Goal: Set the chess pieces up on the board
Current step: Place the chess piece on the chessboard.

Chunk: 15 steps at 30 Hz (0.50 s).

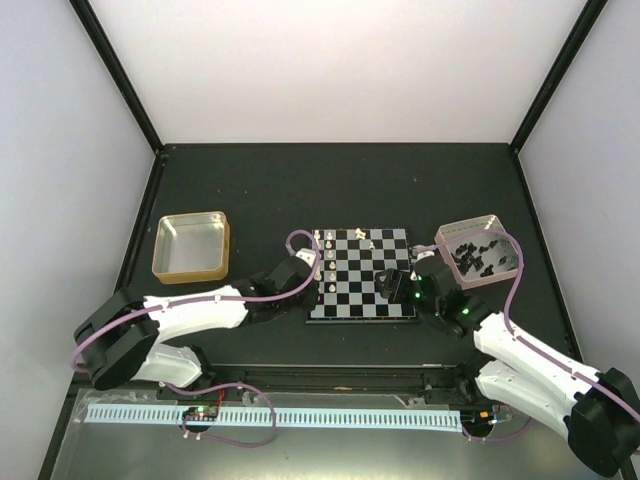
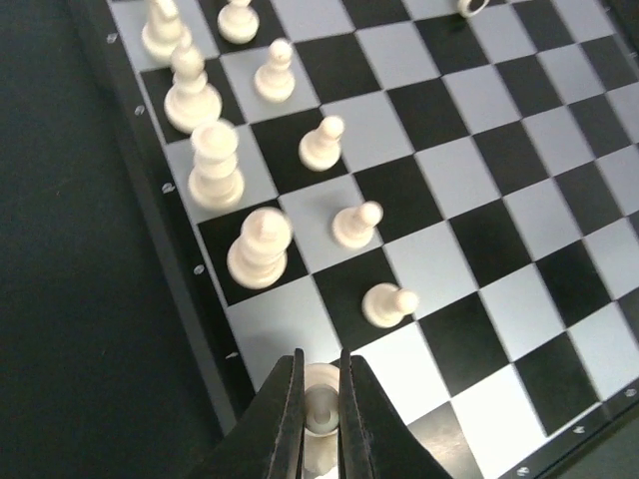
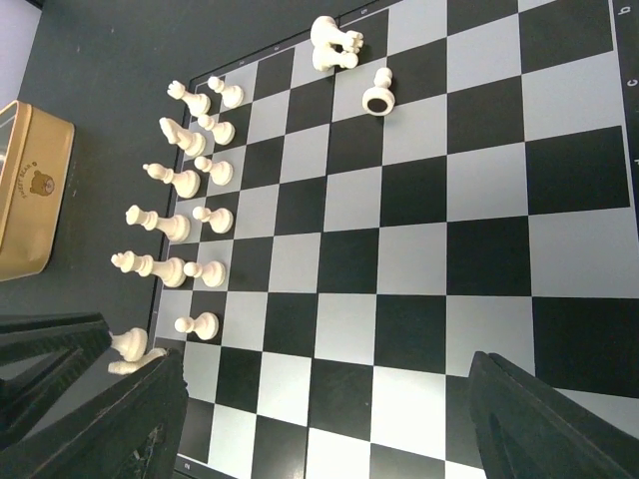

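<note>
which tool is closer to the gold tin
Left. The left tool sits at the board edge facing the gold tin; the right tool is over the board's opposite side.

cream chess pieces (image 3: 176, 229) stand in two rows along the checkered board's (image 3: 409, 249) edge; a few lie toppled.

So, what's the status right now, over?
Left gripper shut on white piece, board corner. Right gripper open over board. A few toppled pieces far side.
</note>
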Motion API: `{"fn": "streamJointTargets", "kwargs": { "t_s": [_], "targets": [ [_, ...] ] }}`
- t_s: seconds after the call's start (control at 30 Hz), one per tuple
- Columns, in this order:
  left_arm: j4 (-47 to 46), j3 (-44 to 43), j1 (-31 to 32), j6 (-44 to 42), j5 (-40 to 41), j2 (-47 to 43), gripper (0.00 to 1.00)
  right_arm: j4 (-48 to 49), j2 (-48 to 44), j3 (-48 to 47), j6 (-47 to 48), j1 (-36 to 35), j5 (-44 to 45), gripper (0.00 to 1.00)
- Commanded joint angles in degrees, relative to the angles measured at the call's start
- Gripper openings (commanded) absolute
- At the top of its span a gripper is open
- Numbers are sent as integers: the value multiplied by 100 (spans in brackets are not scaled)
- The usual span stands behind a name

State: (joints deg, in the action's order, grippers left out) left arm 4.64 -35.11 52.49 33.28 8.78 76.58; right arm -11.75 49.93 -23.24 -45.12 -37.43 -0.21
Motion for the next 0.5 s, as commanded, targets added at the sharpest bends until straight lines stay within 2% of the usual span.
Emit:
{"fn": "streamJointTargets", "kwargs": {
  "t_s": [0.0, 0.47],
  "targets": [
    [-663, 236, 33, 135, 361, 103, 2, 241, 40, 76, 21, -11, 3, 77],
    [-616, 26, 35, 35, 494, 408, 2, 318, 338, -8, 115, -12, 22, 78]
  ]
}}
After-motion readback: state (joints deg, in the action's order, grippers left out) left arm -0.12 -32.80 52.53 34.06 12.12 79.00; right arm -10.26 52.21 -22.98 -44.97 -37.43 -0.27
